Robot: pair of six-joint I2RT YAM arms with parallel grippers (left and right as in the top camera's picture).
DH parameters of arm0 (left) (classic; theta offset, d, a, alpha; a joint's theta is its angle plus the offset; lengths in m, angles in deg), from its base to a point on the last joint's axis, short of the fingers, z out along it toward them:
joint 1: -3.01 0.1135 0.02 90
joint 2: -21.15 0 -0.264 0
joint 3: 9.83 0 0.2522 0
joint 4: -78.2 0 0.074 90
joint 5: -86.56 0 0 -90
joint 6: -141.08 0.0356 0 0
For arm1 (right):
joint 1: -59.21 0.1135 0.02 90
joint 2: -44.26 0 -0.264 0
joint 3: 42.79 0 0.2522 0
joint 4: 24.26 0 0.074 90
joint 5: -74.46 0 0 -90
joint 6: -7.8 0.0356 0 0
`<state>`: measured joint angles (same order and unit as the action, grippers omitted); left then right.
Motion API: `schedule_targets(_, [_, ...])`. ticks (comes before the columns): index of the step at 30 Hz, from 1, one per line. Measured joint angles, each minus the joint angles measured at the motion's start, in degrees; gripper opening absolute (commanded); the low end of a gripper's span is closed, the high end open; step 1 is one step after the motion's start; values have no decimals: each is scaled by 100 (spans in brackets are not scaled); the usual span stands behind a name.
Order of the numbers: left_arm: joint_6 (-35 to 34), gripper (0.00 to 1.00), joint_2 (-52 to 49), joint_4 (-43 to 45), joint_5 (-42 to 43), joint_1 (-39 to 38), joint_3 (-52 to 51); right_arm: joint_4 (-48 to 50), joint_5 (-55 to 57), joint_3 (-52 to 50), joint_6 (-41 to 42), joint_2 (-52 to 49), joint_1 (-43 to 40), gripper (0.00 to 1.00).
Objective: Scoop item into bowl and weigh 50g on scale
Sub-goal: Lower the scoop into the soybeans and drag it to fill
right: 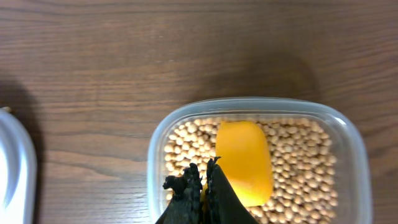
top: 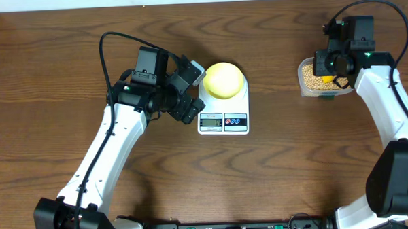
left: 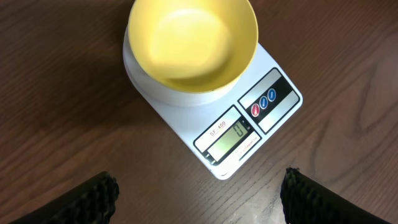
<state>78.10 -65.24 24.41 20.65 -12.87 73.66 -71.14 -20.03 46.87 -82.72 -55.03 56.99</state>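
Yellow bowl (left: 193, 43) sits empty on scale (left: 273, 99); right gripper (right: 202, 186) clamps scoop (right: 244, 158) among beans (right: 298, 162); left gripper (left: 199, 199) gapes; all scooping remains.

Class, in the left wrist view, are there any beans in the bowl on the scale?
No, the bowl on the scale shows only its bare yellow inside.

the white left arm (top: 106, 148) reaches forward and inward, the black two-finger left tool (left: 199, 186) spread wide and pointing downward. the white right arm (top: 387, 105) stretches ahead, the black right tool (right: 202, 180) pinched shut on a bright yellow plastic scoop (right: 244, 162).
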Motion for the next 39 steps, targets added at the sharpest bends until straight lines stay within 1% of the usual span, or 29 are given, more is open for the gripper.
schedule_targets(13, [0,86,0,0,0,0,0,-76,-1401,0,2,-48,-612,1])
schedule_targets(21, [0,86,0,0,0,-2,2,-96,-1727,-2,9,-61,-774,1])
schedule_targets(31, [0,86,0,0,0,-2,0,-142,-2330,-2,286,-74,-1154,1])
schedule_targets(39, [0,86,0,0,0,-2,0,-63,-3003,-2,310,-367,-1504,1])
